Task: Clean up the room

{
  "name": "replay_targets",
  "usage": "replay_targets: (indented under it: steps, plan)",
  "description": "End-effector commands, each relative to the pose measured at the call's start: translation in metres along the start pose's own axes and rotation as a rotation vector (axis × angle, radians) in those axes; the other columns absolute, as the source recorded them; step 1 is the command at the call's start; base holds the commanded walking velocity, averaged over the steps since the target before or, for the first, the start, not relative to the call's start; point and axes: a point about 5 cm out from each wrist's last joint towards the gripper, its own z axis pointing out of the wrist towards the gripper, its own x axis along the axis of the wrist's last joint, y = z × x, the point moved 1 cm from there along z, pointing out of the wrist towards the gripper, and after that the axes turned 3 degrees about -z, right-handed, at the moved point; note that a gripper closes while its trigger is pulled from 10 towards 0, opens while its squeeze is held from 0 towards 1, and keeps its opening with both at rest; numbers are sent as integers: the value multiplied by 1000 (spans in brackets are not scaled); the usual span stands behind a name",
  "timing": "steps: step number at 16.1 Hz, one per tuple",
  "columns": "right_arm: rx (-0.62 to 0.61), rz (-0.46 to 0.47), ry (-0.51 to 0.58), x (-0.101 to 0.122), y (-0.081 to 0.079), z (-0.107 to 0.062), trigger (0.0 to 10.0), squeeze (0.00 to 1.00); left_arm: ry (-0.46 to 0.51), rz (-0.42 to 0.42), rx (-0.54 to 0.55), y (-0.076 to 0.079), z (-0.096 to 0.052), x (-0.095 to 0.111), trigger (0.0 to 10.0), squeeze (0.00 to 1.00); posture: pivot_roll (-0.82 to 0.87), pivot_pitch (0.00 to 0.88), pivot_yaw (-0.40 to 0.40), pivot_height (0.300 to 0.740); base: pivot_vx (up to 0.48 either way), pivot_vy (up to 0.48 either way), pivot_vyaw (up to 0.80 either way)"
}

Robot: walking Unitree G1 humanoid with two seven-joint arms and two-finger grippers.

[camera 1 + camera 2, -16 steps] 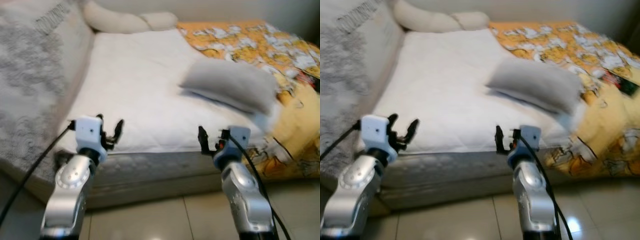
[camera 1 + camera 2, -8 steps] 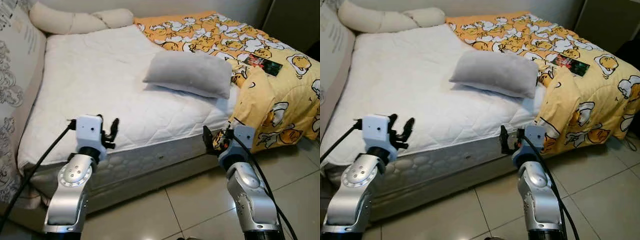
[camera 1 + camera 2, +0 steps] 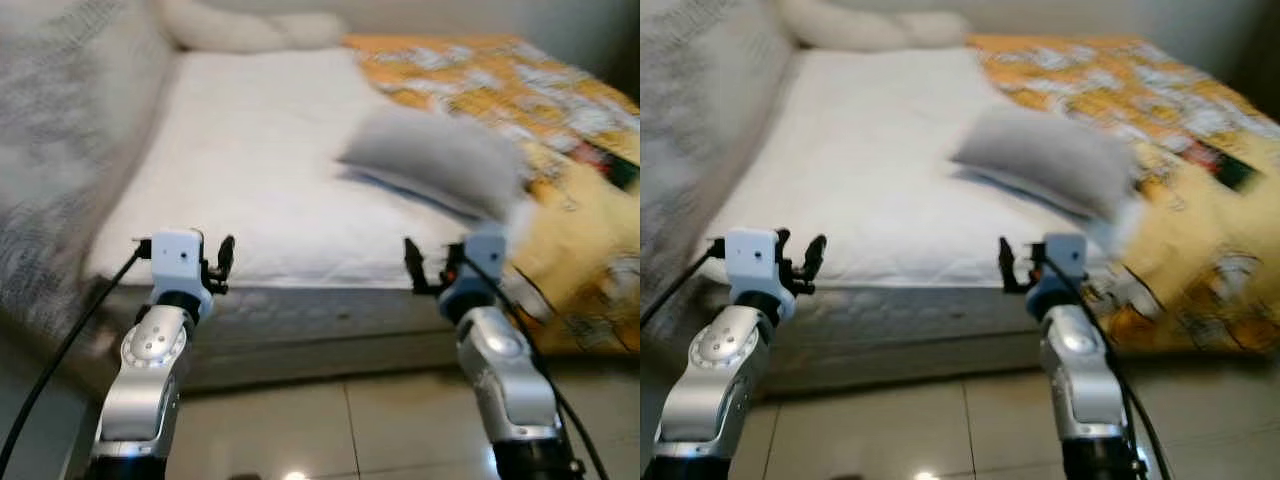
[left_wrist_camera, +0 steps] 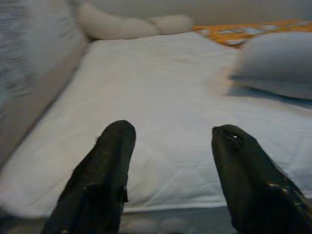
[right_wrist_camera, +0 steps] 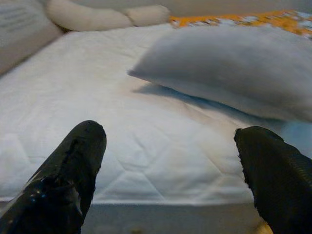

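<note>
A bed with a bare white mattress [image 3: 260, 160] fills the space before me. A grey pillow [image 3: 435, 160] lies on its right half, next to a rumpled yellow patterned blanket [image 3: 550, 110]. My left gripper [image 3: 215, 260] is open and empty, held in front of the mattress's near edge. My right gripper [image 3: 430, 268] is also open and empty at the same edge, just short of the pillow [image 5: 234, 68]. In the left wrist view, the left gripper [image 4: 173, 134] points over the white sheet. The picture is blurred.
A long cream bolster [image 3: 250, 30] lies along the far end of the bed. Grey patterned fabric [image 3: 60, 150] rises along the bed's left side. A small dark item [image 3: 618, 165] rests on the blanket at the right. Beige floor tiles [image 3: 340, 430] run below the bed's edge.
The whole picture has swung right and gone blurred, so the camera moved. Both grippers stay open and at the same height before the mattress edge.
</note>
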Motion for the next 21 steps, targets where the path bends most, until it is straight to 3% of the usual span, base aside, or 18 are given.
replay_targets:
  steps: [1,5,8,9,14,15,16,17,18,21]
  plan:
    - [16,3,13,3,-2,3,10000,1000,-22,4,19,-3,2,-3,10000,1000,83,0,5,740,0,-480,731]
    - [-38,-110,27,6,10,9,10000,1000,-9,22,21,-1,8,0,10000,1000,78,0,-1,740,0,-480,467]
    - [-106,-93,9,2,19,9,10000,1000,13,108,-31,6,13,5,10000,1000,74,0,-10,740,0,-160,0]
    - [-104,-66,-31,-4,15,7,10000,1000,12,93,-38,8,15,5,10000,1000,71,0,-11,740,0,0,0]
    - [-71,15,-22,-3,0,9,10000,980,11,63,-28,7,17,1,10000,1000,66,0,-12,740,113,0,-194]
    - [-62,18,-18,-2,0,9,10000,820,6,52,-18,6,17,0,10000,1000,66,0,-15,740,334,0,-550]
    - [-65,9,-12,-1,2,9,10000,290,6,56,-18,7,17,-1,10000,1000,66,0,-16,740,337,0,0]
    - [-85,-32,-6,0,5,10,10000,0,4,58,-18,7,18,-1,10000,1000,66,0,-19,740,341,0,0]
    - [-99,-59,-4,1,8,12,10000,0,0,56,-14,7,18,-2,10000,1000,66,0,-19,740,352,0,0]
    - [-83,-26,-5,3,9,13,10000,0,-9,58,-9,6,18,-4,10000,1000,62,0,-14,740,352,0,0]
